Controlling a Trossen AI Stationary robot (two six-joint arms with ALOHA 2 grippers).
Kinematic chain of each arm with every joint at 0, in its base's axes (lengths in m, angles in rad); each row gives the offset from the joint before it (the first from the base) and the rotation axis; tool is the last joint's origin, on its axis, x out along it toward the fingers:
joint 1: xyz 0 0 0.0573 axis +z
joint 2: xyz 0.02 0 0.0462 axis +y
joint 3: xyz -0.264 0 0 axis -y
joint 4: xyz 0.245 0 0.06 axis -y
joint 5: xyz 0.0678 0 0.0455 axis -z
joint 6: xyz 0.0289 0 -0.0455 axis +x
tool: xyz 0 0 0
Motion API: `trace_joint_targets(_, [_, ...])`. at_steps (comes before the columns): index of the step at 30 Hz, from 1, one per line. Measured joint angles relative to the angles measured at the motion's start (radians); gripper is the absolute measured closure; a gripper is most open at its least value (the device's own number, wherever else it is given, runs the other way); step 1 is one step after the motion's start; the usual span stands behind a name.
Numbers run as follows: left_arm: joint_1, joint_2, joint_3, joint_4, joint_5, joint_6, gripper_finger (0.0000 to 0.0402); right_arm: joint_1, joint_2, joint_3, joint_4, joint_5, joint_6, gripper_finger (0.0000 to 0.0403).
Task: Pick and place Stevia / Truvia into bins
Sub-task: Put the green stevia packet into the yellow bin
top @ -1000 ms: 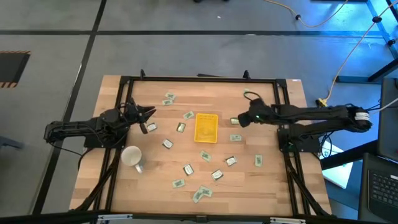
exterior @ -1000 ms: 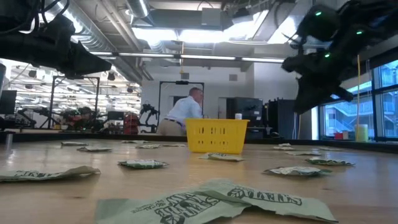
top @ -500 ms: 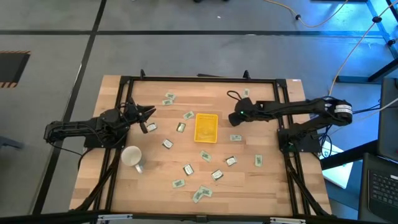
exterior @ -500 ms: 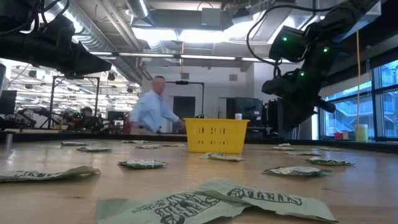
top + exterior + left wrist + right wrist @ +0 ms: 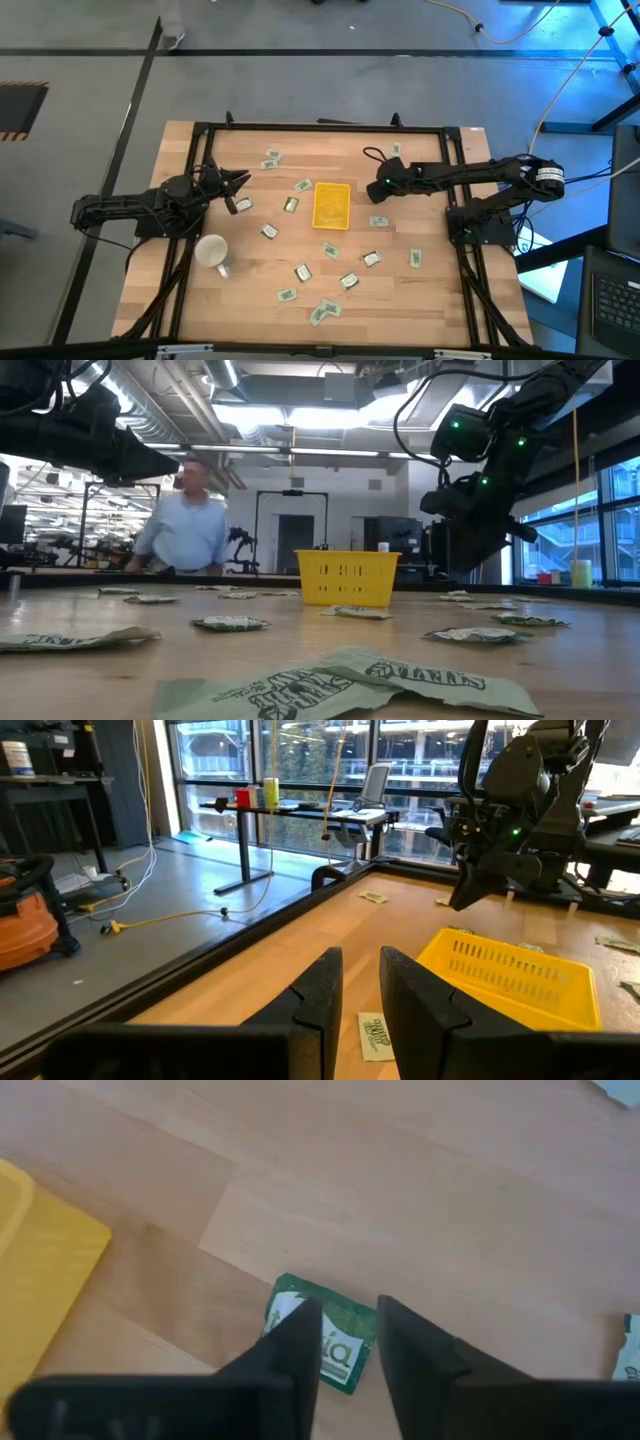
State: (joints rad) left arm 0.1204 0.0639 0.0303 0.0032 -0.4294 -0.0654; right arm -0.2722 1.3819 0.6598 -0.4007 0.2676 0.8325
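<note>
Moved: right claw (image 5: pixel 376 191) has lowered a little beside the yellow tray (image 5: pixel 331 204).
Right wrist view: fingers apart, straddling a packet (image 5: pixel 322 1330).
Left claw (image 5: pixel 243 184): parted, empty.

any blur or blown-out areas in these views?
Low view: nearest packet soft, ceiling lights blown out, person motion-blurred. Right wrist view: yellow tray corner and own fingers out of focus. Left wrist view: windows bright, tray sharp.
</note>
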Motion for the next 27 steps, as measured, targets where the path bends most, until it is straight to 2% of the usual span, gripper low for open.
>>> trace_joint_targets(4, [0.0,0.0,0.0,0.0,0.0,0.0,0.0336,0.0,0.0,0.0,0.0,0.0,-0.001,0.0263])
trace_joint_targets(8, [0.0,0.0,0.0,0.0,0.0,0.0,0.0336,0.0,0.0,-0.001,0.0,0.0,0.016,0.0256])
trace_joint_targets(12, [0.0,0.0,0.0,0.0,0.0,0.0,0.0336,0.0,-0.001,-0.02,-0.001,-0.001,0.104,0.0264])
trace_joint_targets(15, [0.0,0.0,0.0,0.0,0.0,0.0,0.0336,0.0,-0.001,-0.034,0.005,-0.013,0.107,0.0276])
trace_joint_targets(21, [0.0,0.0,0.0,0.0,0.0,0.0,0.0336,0.001,0.006,-0.043,0.057,-0.034,0.047,0.0295])
trace_joint_targets(27, [0.0,0.0,0.0,0.0,0.0,0.0,0.0336,0.002,0.076,-0.043,0.093,-0.05,-0.001,0.0297])
